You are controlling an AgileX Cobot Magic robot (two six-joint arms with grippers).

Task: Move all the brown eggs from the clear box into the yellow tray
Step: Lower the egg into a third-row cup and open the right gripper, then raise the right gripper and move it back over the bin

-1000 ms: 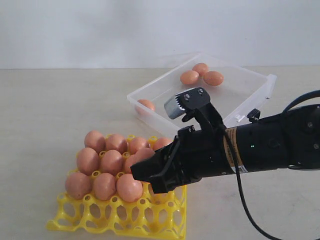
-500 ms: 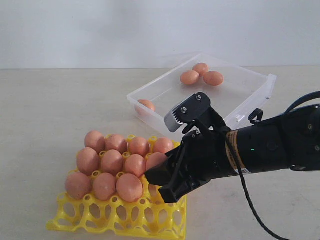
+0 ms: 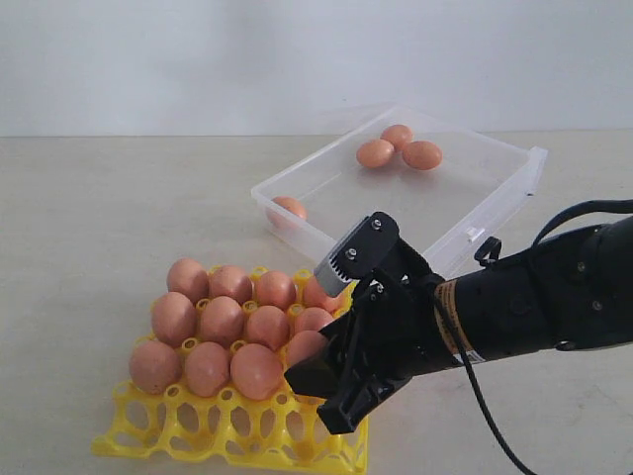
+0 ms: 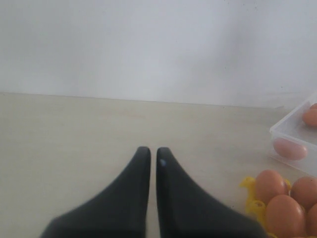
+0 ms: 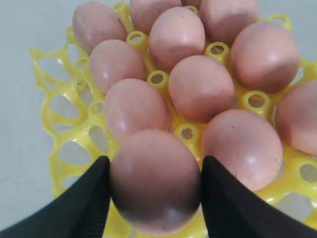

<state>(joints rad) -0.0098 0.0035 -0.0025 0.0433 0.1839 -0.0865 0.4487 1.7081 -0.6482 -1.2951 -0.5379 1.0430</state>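
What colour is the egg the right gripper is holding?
Orange-brown; the egg shows best in the right wrist view.

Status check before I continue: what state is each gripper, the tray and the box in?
right gripper: shut on a brown egg, over the tray.
left gripper: shut, empty.
yellow tray: partly filled, front cups empty.
clear box: open, four eggs inside.

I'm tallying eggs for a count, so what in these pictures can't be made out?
- Exterior view: the right pincer and its arm cover the near right cups of the yellow tray; their contents are hidden.
- Right wrist view: the held egg hides the cup beneath it.
- Left wrist view: the clear box is cut off by the edge.
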